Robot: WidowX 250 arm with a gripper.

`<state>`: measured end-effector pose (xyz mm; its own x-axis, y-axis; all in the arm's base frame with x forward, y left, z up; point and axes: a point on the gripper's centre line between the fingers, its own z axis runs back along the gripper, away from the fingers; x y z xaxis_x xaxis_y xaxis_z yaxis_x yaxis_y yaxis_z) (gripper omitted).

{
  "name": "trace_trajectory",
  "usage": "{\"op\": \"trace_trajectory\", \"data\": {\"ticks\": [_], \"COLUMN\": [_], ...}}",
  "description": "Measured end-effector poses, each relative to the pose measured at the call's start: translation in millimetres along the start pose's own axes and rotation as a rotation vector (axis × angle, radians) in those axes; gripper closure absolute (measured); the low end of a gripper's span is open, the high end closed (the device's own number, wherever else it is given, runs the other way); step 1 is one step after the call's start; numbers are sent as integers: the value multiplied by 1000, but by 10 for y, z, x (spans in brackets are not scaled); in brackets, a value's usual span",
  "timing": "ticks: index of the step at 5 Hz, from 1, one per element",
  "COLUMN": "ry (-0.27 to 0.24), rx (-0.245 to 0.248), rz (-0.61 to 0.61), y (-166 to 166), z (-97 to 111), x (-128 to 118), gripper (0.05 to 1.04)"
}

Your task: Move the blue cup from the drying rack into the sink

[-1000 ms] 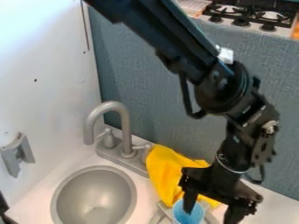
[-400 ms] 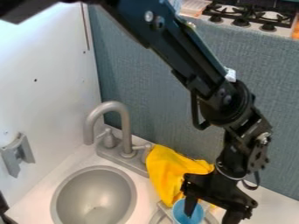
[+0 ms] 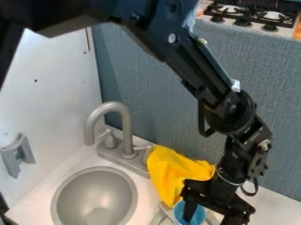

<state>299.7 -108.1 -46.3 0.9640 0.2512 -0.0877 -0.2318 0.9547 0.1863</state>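
Observation:
The gripper [image 3: 211, 216] hangs at the bottom edge of the camera view, right of centre, its two fingers spread apart. Its left finger overlaps the opening of a blue cup [image 3: 199, 215]; the other is to the right of the cup. Whether either touches the cup I cannot tell. Just behind and to the left lies a crumpled yellow cloth [image 3: 171, 172], partly covered by the gripper's body. Under and beside the cup, a grey rack-like item [image 3: 166, 211] is partly cut off by the view's edge.
A round grey sink [image 3: 94, 195] with a curved faucet [image 3: 124, 127] is set in the white counter to the left. Behind rises a blue-grey panel [image 3: 153, 79], with a stove [image 3: 253, 15] beyond. A grey bracket [image 3: 17, 154] is on the white wall.
The gripper has come down and slightly left, lower over the blue cup, fingers still apart. The upper arm has swung lower and right. Cup and cloth look unmoved.

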Motion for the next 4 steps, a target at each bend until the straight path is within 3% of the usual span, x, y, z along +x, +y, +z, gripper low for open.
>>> {"op": "trace_trajectory", "data": {"ticks": [1, 3, 4], "ry": [7, 22, 37], "rx": [-13, -4, -8], "rz": [2, 6, 31], "y": [-20, -26, 59], "z": [-26, -73, -101], "x": [1, 5, 25], "gripper": [165, 745, 936]}}
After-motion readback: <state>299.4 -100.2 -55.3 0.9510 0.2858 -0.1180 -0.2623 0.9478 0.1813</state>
